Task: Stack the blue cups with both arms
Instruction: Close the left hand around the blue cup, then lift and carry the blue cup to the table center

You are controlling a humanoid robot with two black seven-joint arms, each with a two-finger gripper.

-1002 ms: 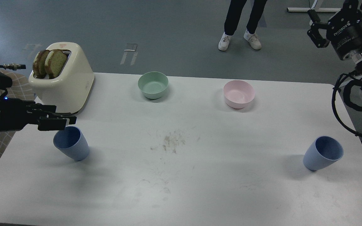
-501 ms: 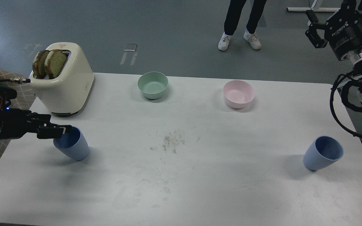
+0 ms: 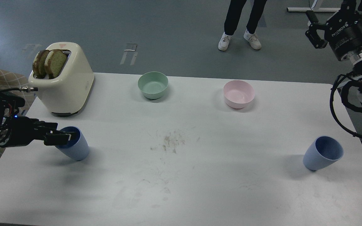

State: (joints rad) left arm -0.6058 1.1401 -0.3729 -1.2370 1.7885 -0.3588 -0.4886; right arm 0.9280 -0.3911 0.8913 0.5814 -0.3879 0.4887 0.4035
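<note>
Two blue cups stand on the white table (image 3: 181,175). The left blue cup (image 3: 75,149) is near the left edge, in front of the toaster. The right blue cup (image 3: 323,153) is near the right edge. Both are tilted in this view, with their mouths showing. My left gripper (image 3: 66,137) comes in from the left and is at the left cup's rim. Its fingers look open across the near side of the mouth. My right gripper (image 3: 327,14) is open, high at the top right, far above and behind the right cup.
A cream toaster (image 3: 66,83) with two bread slices stands at the back left. A mint-green bowl (image 3: 153,84) and a pink bowl (image 3: 238,93) sit along the back. Scuff marks are mid-table. A person's legs (image 3: 242,28) stand beyond the table.
My left gripper has dropped from above the left cup to its rim and shifted slightly right. My right gripper has barely moved. Both cups are where they were.
</note>
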